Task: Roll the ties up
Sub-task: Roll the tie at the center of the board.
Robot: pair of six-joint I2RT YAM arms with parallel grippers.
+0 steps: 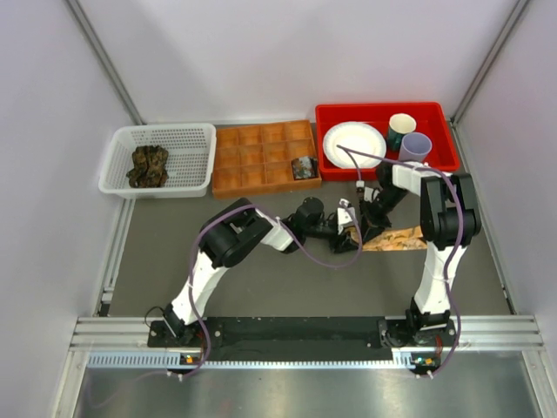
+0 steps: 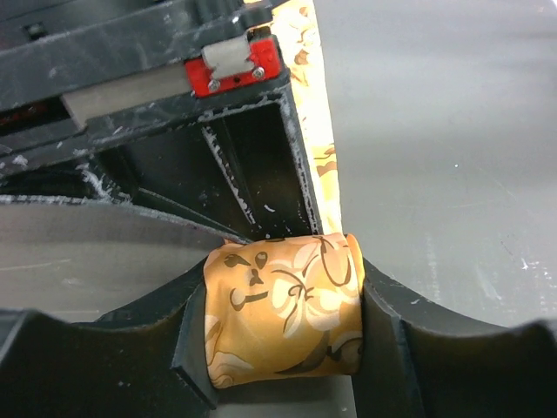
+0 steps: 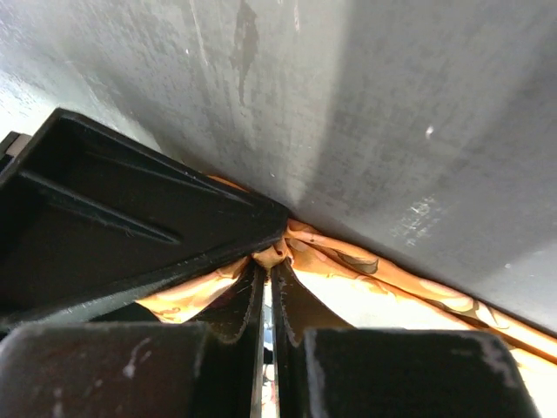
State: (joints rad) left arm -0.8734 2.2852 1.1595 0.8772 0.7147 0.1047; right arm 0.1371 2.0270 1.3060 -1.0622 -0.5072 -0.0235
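The tan-orange tie [image 1: 402, 238] lies flat on the grey table, right of centre. Its left end is wound into a short roll [image 2: 283, 309]. My left gripper [image 1: 348, 226] is shut on that roll, one finger [image 2: 396, 335] on each side. The unrolled length [image 2: 318, 131] runs away from the roll. My right gripper [image 1: 369, 223] is right next to it, shut and pinching a fold of the same tie [image 3: 277, 254] at its fingertips [image 3: 289, 292]. Dark green-brown ties [image 1: 149, 165] lie bunched in the white basket.
A white basket [image 1: 196, 139] stands at the back left. A brown compartment tray [image 1: 252, 157] beside it has a dark rolled tie [image 1: 305, 167] in one cell. A red bin [image 1: 435, 117] at the back right holds a plate [image 1: 354, 144] and two cups.
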